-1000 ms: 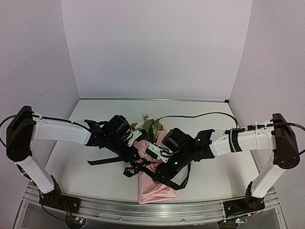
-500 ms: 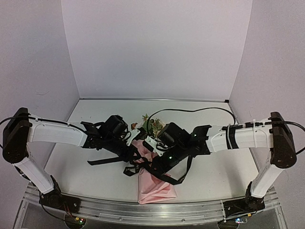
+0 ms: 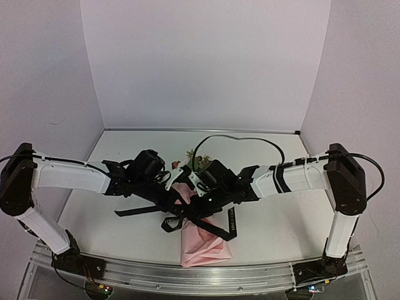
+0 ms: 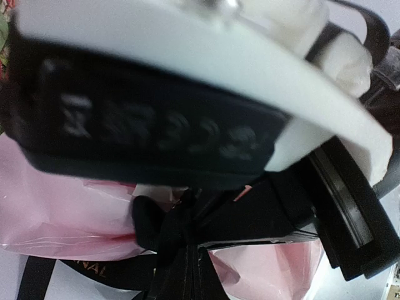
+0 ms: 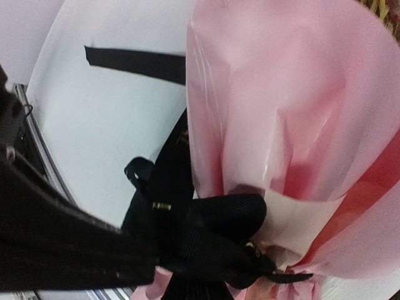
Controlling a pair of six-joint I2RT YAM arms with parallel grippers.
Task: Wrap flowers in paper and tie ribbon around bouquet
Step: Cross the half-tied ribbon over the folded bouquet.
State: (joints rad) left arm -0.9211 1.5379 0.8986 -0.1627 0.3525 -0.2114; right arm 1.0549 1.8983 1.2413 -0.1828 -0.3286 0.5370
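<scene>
Bouquet (image 3: 203, 244) lies at six o'clock, heads toward twelve, ribbon (image 5: 219, 240) knotted at its waist. Right gripper (image 3: 197, 201) has pinched closed on that ribbon. Left gripper (image 3: 175, 201) stays clamped at nine, so tightening looks next.

A blurred part of the right gripper, black with pale lettering, sits on its white mount (image 4: 206, 59), and below it the ribbon is knotted around the pink paper (image 4: 56, 206), which rests on the white surface (image 4: 9, 278).
</scene>
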